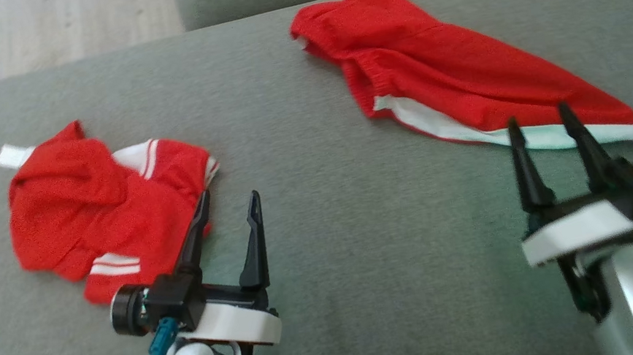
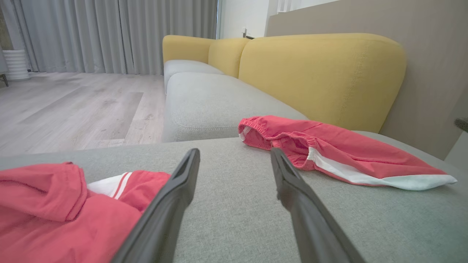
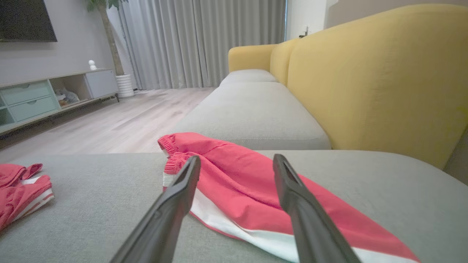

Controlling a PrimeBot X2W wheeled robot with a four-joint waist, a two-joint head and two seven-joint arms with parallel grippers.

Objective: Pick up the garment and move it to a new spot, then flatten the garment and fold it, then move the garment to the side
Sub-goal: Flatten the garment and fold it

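The left gripper [image 1: 229, 197] and right gripper [image 1: 538, 116] are wide open and hold nothing. The red shorts [image 1: 431, 68] lie on the couch [image 1: 330, 231] by the right one, a crumpled red top [image 1: 86, 210] by the left. Nothing looks folded yet.

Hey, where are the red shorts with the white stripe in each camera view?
Head view: red shorts upper right, just beyond the right tool.
Left wrist view: red shorts right of centre.
Right wrist view: red shorts centre to lower right.
Shared landmark: crumpled red top, left of them everywhere.
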